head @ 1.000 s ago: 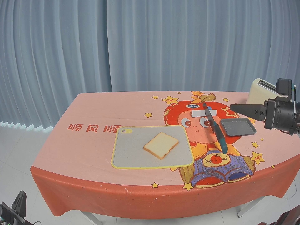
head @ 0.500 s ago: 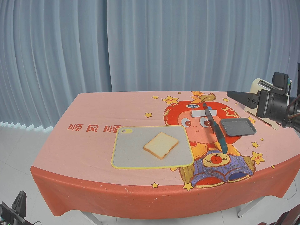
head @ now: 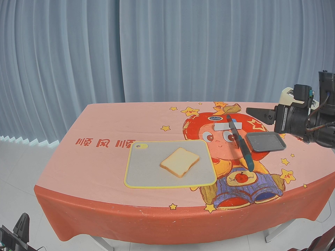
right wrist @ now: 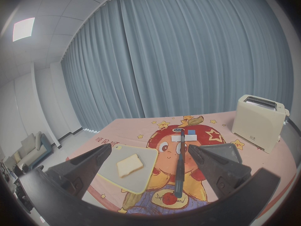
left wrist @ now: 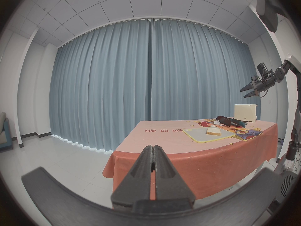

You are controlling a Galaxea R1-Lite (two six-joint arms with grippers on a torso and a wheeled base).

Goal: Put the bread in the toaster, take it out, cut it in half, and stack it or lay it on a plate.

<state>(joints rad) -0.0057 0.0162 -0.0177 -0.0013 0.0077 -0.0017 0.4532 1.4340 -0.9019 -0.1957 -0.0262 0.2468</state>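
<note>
Bread (head: 179,161): one pale slice, whole and uncut, lay flat on the cutting board (head: 146,173), a little to the robot's right of the board's middle, one corner turned toward the board's near edge. The board was grey with a yellow rim and sat flat on the surface (head: 104,129), which was draped in a pink cartoon cloth. To the right of the board lay the knife (head: 240,143), apart from it, with the teal handle toward the near side and the dark blade running away toward the far side. The blade crossed a small pale strip (head: 228,126); I could not tell whether that strip was a rest or part of the print. Just right of the knife, farther from the board, sat the plate (head: 266,141), dark grey, rectangular and shallow. Beyond the plate, farther right and farther back than the board, stood the toaster (right wrist: 258,121), cream, upright, slots up. The right gripper (head: 248,111) hung in the air well to the right of the board, above the plate and toaster area, pointed toward the board's side, jaws spread wide and holding nothing. The left gripper (left wrist: 153,148) sat well apart from the board, off the left end of the surface and below its level, jaws pressed together and empty. A blue-grey curtain (head: 167,42) stood beyond the board's far side.
</note>
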